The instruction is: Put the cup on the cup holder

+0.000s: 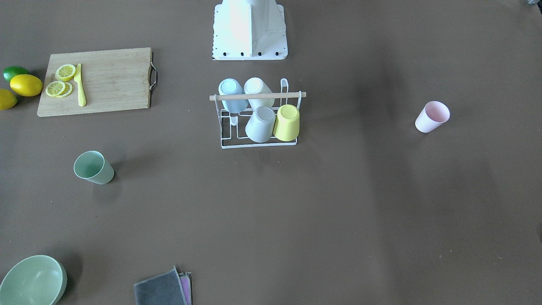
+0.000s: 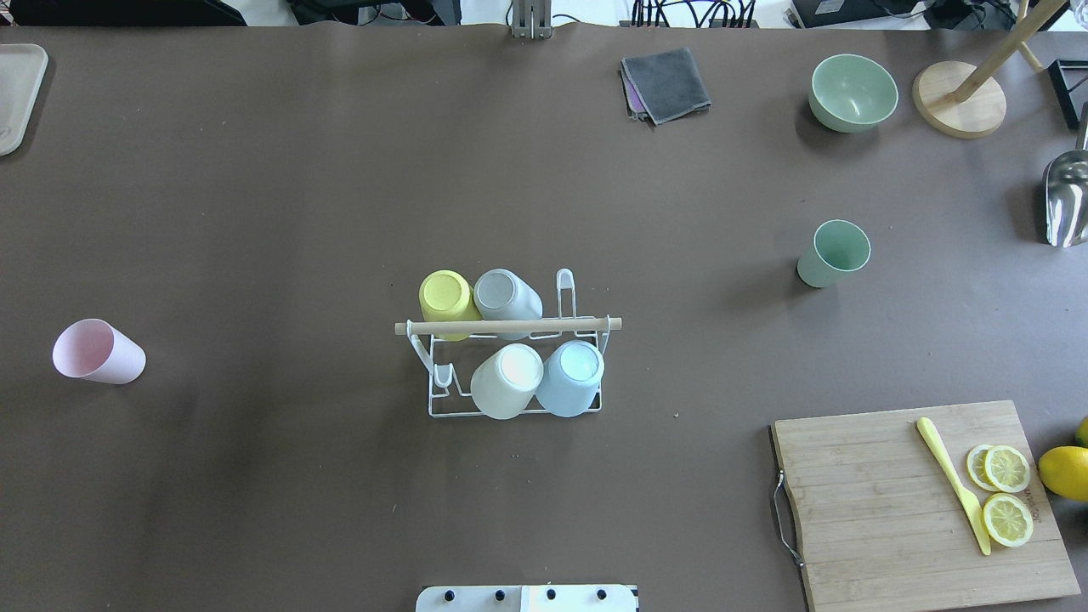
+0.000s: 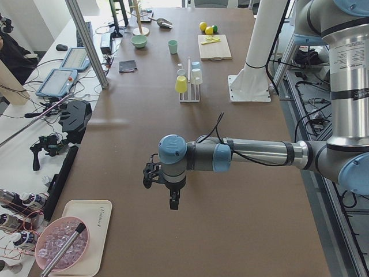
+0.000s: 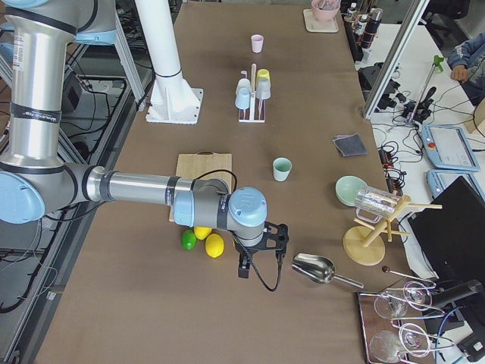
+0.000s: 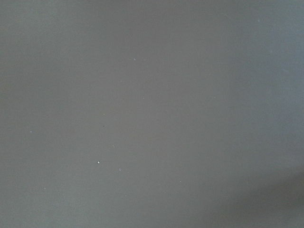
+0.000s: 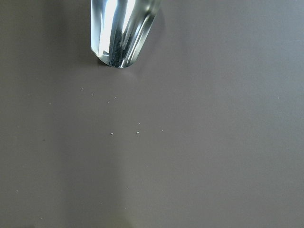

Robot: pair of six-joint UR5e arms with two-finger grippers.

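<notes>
Seen from over the robot's shoulders, the nearest thing is the cutting board (image 2: 918, 501), at about 4 o'clock from the middle of the table (image 2: 255, 212). A yellow knife (image 2: 952, 480) and lemon slices (image 2: 1007, 493) lie on it, and a whole lemon (image 2: 1067, 472) sits just off its 3 o'clock edge.

Next out, dead centre, stands the cup holder (image 2: 510, 325), upright, with its wooden rod running 9 to 3 o'clock. Four cups sit mouth down on its prongs: a cream cup (image 2: 507, 381) and a blue cup (image 2: 571, 376) on the near row, a yellow cup (image 2: 448, 302) and a grey cup (image 2: 507, 296) on the far row. A prong at the far row's 3 o'clock end is bare.

Two cups stand apart from the holder, upright on the table. The pink cup (image 2: 98, 351) is well off at 9 o'clock. The green cup (image 2: 833, 253) is at 2 o'clock, farther out.

Beyond those, a grey cloth (image 2: 665, 83) lies at 12 to 1 o'clock, a green bowl (image 2: 852, 92) at 1 o'clock, and a metal scoop (image 2: 1067, 200) near the 3 o'clock edge.

The left claw (image 3: 168, 191) hangs above bare table out at the far 9 o'clock end. The right claw (image 4: 258, 254) hangs at the 3 o'clock end, near the scoop. Both show in the side views only, so I cannot tell whether either is clenched or released; neither is near a cup.
</notes>
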